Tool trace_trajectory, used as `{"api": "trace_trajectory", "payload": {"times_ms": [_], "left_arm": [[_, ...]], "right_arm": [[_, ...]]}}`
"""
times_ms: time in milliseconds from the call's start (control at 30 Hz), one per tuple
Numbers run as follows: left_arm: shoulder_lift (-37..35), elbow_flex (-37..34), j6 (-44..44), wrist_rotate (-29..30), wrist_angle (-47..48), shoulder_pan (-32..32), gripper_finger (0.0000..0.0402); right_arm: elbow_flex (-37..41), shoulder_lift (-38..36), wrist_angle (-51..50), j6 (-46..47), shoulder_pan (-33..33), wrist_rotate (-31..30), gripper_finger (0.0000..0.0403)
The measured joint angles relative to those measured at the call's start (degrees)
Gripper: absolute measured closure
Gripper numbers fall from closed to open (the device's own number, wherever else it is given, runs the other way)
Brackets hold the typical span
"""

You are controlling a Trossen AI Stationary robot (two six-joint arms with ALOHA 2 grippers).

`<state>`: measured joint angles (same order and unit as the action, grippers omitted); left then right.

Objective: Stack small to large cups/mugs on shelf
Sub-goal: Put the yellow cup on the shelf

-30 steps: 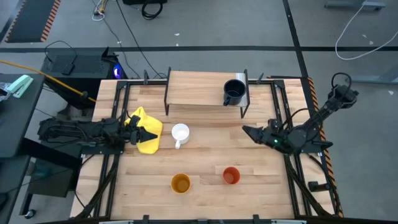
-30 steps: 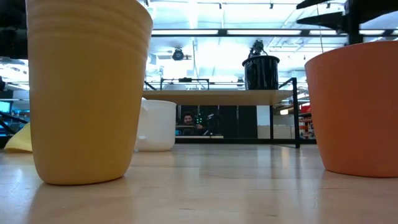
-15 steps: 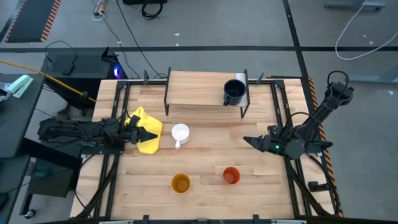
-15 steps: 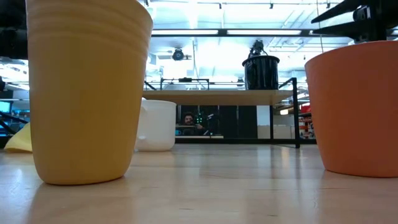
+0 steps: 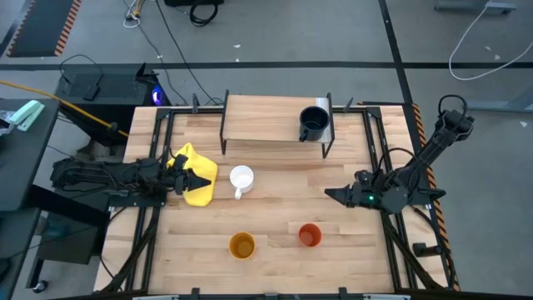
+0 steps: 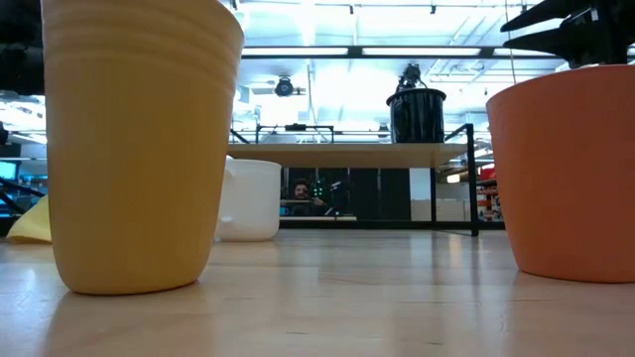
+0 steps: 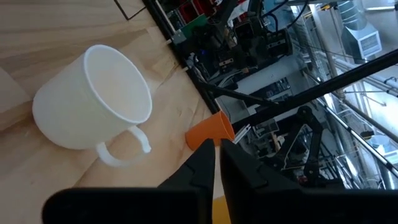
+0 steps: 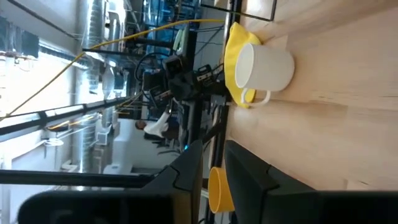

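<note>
The dark navy mug (image 5: pixel 313 123) stands upright on the light-wood shelf (image 5: pixel 266 117), near the shelf's right end. The white mug (image 5: pixel 241 178) stands on the table in front of the shelf, with its handle toward the near edge. Nearer still stand the yellow-orange cup (image 5: pixel 242 246) and the smaller orange-red cup (image 5: pixel 309 235). My right gripper (image 5: pixel 331 193) hovers right of centre, pointing left, its fingers narrowly open and holding nothing. My left gripper (image 5: pixel 204 181) waits shut over the yellow cloth, pointing at the white mug (image 7: pixel 93 99).
A yellow cloth (image 5: pixel 193 173) lies bunched at the table's left, under my left gripper. Bare planks stretch between the white mug and my right gripper. The shelf's left part is bare. In the low view, a person shows in the room beyond the shelf's black legs (image 6: pixel 474 188).
My right gripper has drawn back from the shelf toward the table's near edge, still pointing left. The dark mug has stayed standing on the shelf. The other cups have kept still.
</note>
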<state>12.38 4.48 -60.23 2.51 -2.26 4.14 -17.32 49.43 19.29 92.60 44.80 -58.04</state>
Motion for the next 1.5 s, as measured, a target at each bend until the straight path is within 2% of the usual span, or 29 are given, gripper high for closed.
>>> {"api": "trace_trajectory", "payload": {"times_ms": [100, 267, 467, 567, 767, 933, 1033, 1167, 1333, 1500], "left_arm": [[0.0, 0.0, 0.0, -0.2, 0.0, 0.0, 0.0366], [0.0, 0.0, -0.1, -0.2, 0.0, 0.0, 0.0372], [0.0, 0.0, -0.5, -0.2, 0.0, 0.0, 0.0369], [0.0, 0.0, -1.6, -0.2, 0.0, 0.0, 0.0366], [0.0, 0.0, -3.1, -0.2, 0.0, 0.0, 0.0372], [0.0, 0.0, -4.5, -0.2, 0.0, 0.0, 0.0376], [0.0, 0.0, -5.5, -0.2, 0.0, 0.0, 0.0372], [0.0, 0.0, -6.7, 0.0, -0.2, 1.0, 0.0368], [0.0, 0.7, -5.2, 3.3, -2.6, 3.9, 0.0376], [1.4, 5.7, -0.7, 8.2, -1.7, 7.1, 0.0385]], "right_arm": [[0.0, 0.0, 0.0, 0.1, 0.0, 0.3, 0.0328], [-0.1, -0.1, 0.0, -0.3, 0.9, 4.2, 0.0328], [-4.9, -0.1, -1.4, -9.7, 3.0, 4.3, 0.0328], [-10.5, -0.1, -12.2, -9.0, 4.6, 4.9, 0.0328], [-27.5, 2.0, -52.4, 2.0, 7.9, 12.3, 0.0328], [-39.5, 6.0, -69.1, 0.4, 8.4, 15.5, 0.0328], [-43.4, 8.1, -75.8, 0.6, 8.4, 17.3, 0.0328], [-44.7, 9.9, -82.2, 3.7, 8.4, 20.0, 0.0328], [-44.7, 11.3, -83.5, 3.9, 8.4, 21.6, 0.0328], [-44.7, 11.9, -83.6, 3.6, 8.4, 22.1, 0.0328]]}}
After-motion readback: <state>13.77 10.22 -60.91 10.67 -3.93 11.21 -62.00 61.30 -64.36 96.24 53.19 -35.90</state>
